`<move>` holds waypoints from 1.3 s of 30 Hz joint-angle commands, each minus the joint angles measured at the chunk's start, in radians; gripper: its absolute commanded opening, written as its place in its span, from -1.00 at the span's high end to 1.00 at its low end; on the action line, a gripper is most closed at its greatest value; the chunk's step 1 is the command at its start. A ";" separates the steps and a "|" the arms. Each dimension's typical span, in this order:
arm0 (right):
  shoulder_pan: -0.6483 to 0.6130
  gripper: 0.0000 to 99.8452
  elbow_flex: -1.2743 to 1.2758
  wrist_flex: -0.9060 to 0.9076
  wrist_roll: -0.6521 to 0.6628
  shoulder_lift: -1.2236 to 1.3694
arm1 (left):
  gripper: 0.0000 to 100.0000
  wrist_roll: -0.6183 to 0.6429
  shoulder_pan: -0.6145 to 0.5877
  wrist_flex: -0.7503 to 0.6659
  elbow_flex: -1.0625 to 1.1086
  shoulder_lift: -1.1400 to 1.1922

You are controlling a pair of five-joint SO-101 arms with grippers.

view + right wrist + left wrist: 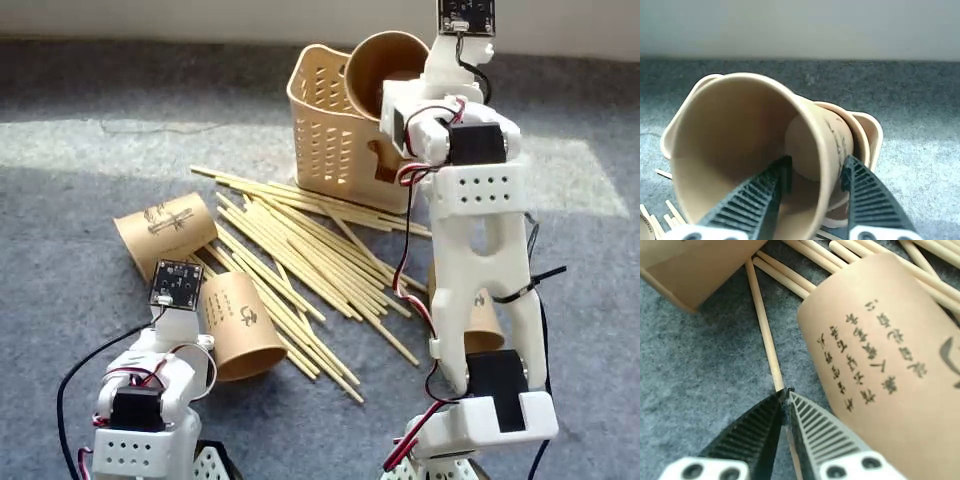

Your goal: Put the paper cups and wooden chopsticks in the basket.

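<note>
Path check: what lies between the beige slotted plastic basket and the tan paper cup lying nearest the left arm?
High view: loose pale wooden chopsticks lie fanned across grey carpet between the beige plastic basket and that tan paper cup.

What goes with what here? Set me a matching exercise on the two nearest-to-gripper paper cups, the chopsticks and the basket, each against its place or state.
1. near brown paper cup
2. far brown paper cup
3. pale wooden chopsticks
4. tan slotted plastic basket

A. standing upright at the far side
B. resting by the right gripper at the basket's top
C. on its side beside the left gripper
D. spread in a loose heap on the grey cloth

Pairs: 1-C, 2-B, 3-D, 4-A
</note>
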 commanded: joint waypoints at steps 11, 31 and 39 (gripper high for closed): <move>0.010 0.67 0.176 -0.179 0.009 -0.197 | 0.99 -0.008 -0.002 0.005 0.019 -0.010; 0.091 0.67 0.369 -0.417 0.003 -0.311 | 0.99 -0.008 -0.002 0.005 0.019 -0.010; 0.128 0.67 0.435 -0.581 0.002 -0.211 | 0.99 -0.008 -0.002 0.005 0.019 -0.010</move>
